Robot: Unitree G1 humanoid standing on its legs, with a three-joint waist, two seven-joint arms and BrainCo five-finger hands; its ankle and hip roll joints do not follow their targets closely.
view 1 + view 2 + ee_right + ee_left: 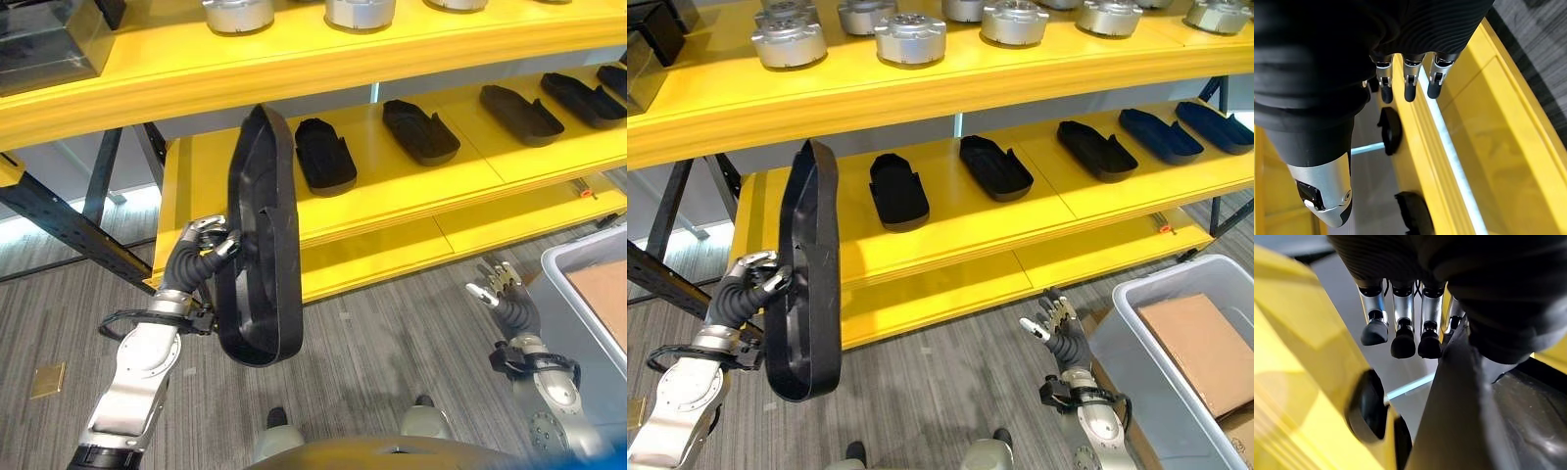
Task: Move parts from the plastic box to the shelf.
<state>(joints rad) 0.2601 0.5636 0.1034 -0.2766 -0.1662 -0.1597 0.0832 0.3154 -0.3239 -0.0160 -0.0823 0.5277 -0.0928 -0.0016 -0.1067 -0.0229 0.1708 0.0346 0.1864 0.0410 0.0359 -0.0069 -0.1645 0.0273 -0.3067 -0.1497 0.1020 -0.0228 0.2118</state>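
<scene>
left robot hand (208,257) grips one black part (260,240) upright before the shelf (392,201) (several already shelved), right robot hand (1058,328) open and idle.

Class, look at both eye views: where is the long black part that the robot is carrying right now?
The long black part stands upright in the left robot hand, on the robot's left, in front of the yellow shelf and beside the leftmost black part lying there.
</scene>
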